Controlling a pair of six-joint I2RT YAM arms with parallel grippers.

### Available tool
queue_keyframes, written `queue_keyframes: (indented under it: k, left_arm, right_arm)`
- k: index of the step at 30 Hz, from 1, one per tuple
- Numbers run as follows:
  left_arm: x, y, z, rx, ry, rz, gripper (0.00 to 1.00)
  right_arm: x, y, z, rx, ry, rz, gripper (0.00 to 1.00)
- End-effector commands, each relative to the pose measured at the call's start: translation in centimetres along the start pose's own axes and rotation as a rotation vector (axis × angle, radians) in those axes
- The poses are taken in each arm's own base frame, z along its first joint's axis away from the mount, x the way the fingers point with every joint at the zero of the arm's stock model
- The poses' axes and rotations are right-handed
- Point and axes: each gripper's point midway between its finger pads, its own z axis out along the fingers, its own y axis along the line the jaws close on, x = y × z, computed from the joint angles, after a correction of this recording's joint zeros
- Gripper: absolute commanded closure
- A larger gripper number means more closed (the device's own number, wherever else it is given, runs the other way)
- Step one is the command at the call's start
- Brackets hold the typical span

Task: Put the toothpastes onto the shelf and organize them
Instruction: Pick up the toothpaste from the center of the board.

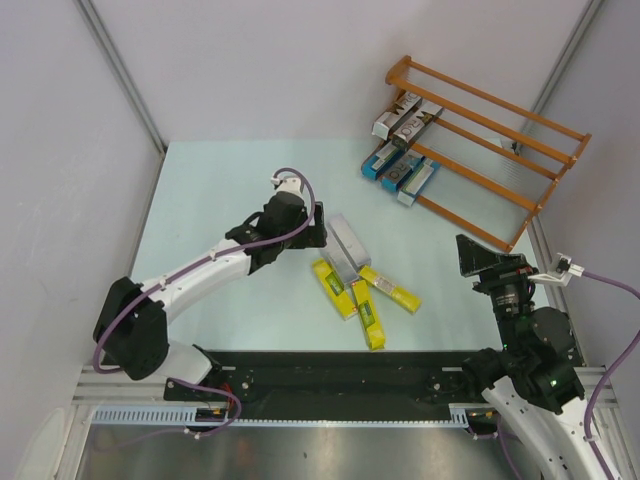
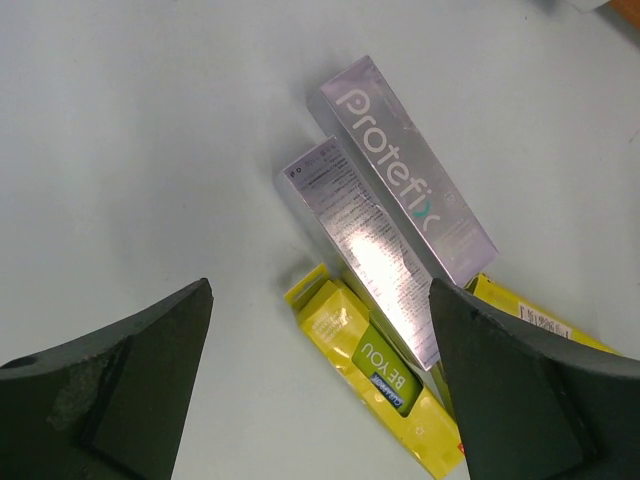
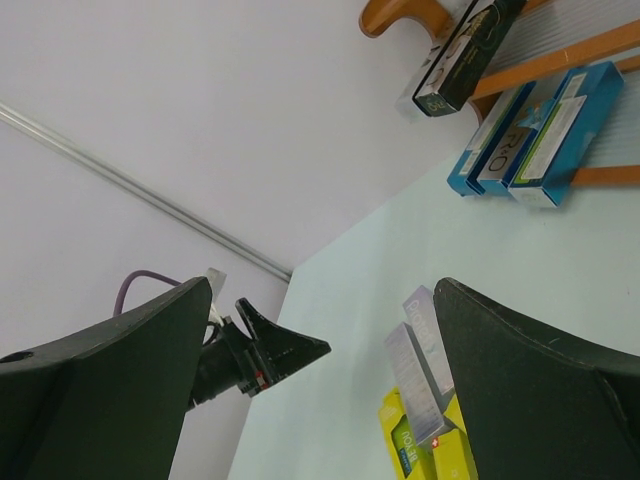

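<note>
1. Top view:
   - The left pincer (image 1: 316, 226) is mid-frame, jaws apart and empty. It sits just upper left of the two silver cartons (image 1: 347, 248), which lie side by side on the tabletop (image 1: 220, 190).
   - Their long axis runs from upper left to lower right.
   - Three yellow cartons (image 1: 368, 315) fan out just below them.
   - The right pincer (image 1: 476, 256) is at the right of the frame, jaws apart and empty, well apart from that pile. I judge the left arm the nearer one for the next pick.
   - The shelf (image 1: 500, 140) is in the upper right. It holds blue cartons (image 1: 400, 172) on the lower rails and dark cartons (image 1: 410, 115) above them.

2. Left wrist view:
   - The left pincer (image 2: 320, 290) is spread wide and holds nothing.
   - The silver cartons (image 2: 410, 170), one lettered Protefix, lie up and right of the gap on a diagonal from upper left to lower right. Their lower ends run behind the right-hand finger.
   - The yellow cartons (image 2: 375, 385) show at bottom centre. I can't tell whether they touch the silver ones.
   - My call: the silver cartons are skewed to the jaw line. I'd turn the wrist and shift right before closing across a narrow side.

3. Right wrist view:
   - The right pincer (image 3: 322, 285) is apart and empty.
   - The shelf (image 3: 600, 40) is in the upper right corner with the blue cartons (image 3: 530, 130) on it.
   - The silver cartons (image 3: 420, 360) are at bottom centre, far off, with the left pincer (image 3: 270, 355) near them.
</note>
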Motion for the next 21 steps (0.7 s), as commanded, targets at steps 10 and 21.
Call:
queue_keyframes:
  k: [10,21]
  left_arm:
    - [2.8,-3.1,3.4,0.037,0.154,0.038,0.18]
    - [7.4,-4.5,7.3,0.022,0.299,0.058,0.2]
  right_arm:
    - [-1.4,1.1,-0.4,-0.029,-0.039,0.022,0.0]
    - [-1.8,0.9,-0.7,-0.023,-0.058,0.016,0.0]
